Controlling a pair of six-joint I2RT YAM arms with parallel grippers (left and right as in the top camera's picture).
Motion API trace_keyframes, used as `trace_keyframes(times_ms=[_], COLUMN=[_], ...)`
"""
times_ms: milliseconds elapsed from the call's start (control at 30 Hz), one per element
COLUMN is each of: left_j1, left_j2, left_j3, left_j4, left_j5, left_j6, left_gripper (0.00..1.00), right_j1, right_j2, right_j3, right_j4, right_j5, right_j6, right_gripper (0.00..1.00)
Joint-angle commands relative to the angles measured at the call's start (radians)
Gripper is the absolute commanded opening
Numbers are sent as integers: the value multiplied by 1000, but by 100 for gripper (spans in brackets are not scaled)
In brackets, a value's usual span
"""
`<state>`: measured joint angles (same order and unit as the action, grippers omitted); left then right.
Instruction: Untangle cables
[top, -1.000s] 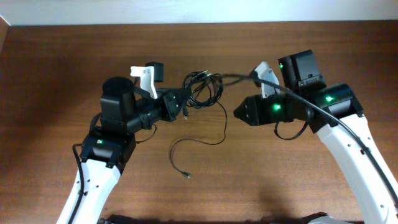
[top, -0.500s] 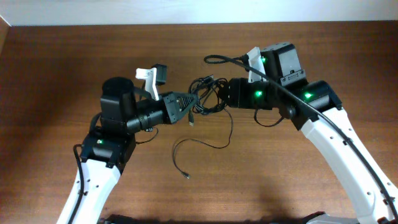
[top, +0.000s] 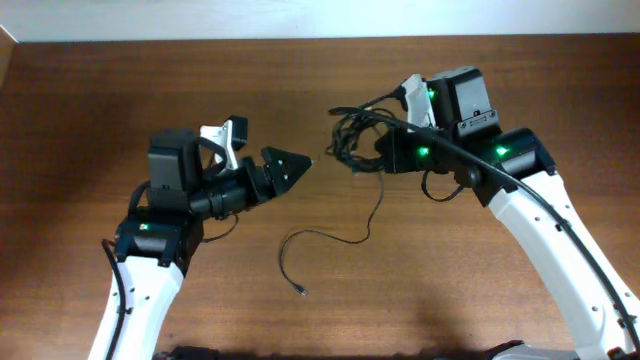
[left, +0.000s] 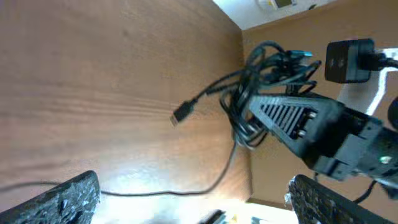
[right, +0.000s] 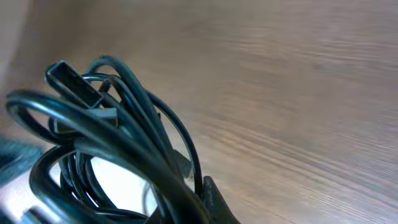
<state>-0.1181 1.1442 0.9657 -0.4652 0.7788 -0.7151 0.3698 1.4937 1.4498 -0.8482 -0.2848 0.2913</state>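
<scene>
The right tool (top: 373, 150) is pinching the cables (top: 345, 140), apparently pressed together on the knot, though the loops are hiding its tips. It is holding the bundle at the far middle of the table (top: 100, 100), with one strand (top: 372, 210) trailing down onto the wood. The left tool (top: 295, 163) is standing spread and empty, well apart. The wires are looking light, limp and slippery. I am judging a free plug (left: 181, 114) the best hold.
</scene>
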Motion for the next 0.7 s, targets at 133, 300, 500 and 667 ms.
trace_keyframes(times_ms=[133, 300, 500, 667], left_j1=[-177, -311, -325, -325], left_j2=[96, 322, 372, 372], left_j3=[0, 0, 0, 0], left_j4=[167, 504, 594, 590], left_j5=[-181, -200, -227, -186], left_j6=[-596, -578, -637, -641], left_gripper=[73, 33, 46, 0], right_j1=[-3, 24, 71, 119], right_j2=[-2, -2, -2, -2], right_j3=[2, 2, 1, 1], right_j4=[15, 3, 3, 0], right_j5=[148, 220, 261, 454], right_j6=[26, 2, 1, 2], right_gripper=[4, 4, 4, 4])
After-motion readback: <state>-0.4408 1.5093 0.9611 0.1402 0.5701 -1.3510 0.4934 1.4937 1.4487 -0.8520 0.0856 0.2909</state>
